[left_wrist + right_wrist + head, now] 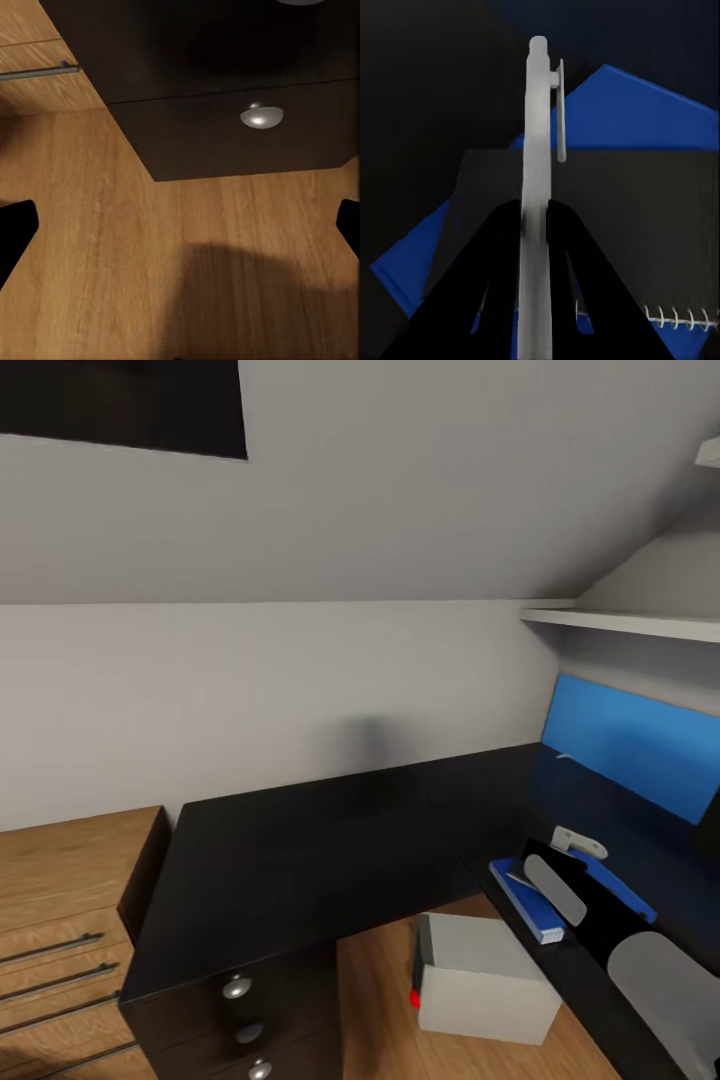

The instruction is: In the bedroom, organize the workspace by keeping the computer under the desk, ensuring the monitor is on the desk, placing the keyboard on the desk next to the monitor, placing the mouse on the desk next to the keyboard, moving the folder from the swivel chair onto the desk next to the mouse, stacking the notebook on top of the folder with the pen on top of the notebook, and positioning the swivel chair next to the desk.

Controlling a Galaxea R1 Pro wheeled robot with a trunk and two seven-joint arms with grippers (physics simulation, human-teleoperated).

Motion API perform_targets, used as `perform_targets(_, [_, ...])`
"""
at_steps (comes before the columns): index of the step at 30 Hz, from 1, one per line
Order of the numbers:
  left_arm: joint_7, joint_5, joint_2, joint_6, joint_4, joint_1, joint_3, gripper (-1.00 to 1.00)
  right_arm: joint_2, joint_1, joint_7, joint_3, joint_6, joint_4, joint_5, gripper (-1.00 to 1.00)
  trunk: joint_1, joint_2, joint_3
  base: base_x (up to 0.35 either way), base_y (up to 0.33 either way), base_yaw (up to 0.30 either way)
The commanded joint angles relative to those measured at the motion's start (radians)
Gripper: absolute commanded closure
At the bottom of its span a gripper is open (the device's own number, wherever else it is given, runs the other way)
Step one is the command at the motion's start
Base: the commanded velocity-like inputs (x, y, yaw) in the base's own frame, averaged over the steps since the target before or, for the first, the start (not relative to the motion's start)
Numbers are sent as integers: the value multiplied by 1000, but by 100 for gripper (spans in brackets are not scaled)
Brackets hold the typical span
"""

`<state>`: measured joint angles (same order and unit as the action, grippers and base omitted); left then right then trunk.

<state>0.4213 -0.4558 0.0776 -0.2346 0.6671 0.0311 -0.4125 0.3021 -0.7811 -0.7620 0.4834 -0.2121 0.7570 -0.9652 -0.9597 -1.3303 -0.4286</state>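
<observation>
My right gripper (535, 211) is shut on the white-silver pen (538, 127), which sticks out past the black fingertips. Below the pen lies the dark grey notebook (645, 217), on top of the blue folder (637, 112). In the head view the folder (528, 902) rests on the right wing of the black desk (300, 850), partly covered by my right arm (556, 888). The pale computer (485, 975) stands on the floor in the crook of the desk. My left gripper (180, 225) is open over the wood floor. Monitor, keyboard, mouse and swivel chair are out of view.
The desk's drawer unit with silver knobs (237, 987) is at the front left, and a knob (261, 116) is near my left gripper. A light oak cabinet (60, 900) adjoins it. A blue wall panel (640, 745) and a white shelf (620, 622) hang at the right.
</observation>
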Motion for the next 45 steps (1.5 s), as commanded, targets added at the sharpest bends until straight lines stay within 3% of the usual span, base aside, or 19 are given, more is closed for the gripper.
perform_targets(1, [7, -11, 2, -5, 2, 0, -8, -100, 2, -1, -7, 5, -4, -2, -4, 100, 0, -1, -1, 10, -64, 0])
perform_targets(16, [6, -12, -1, -3, 0, 0, -8, -100, 6, -5, -7, 4, -10, -62, -4, 100, 0, -1, -1, 2, -11, 0])
perform_targets(45, [5, -14, 1, 1, -1, 0, -34, -100, 5, -4, -2, 4, -10, -55, -5, 100, 0, -1, -1, 0, 0, 0])
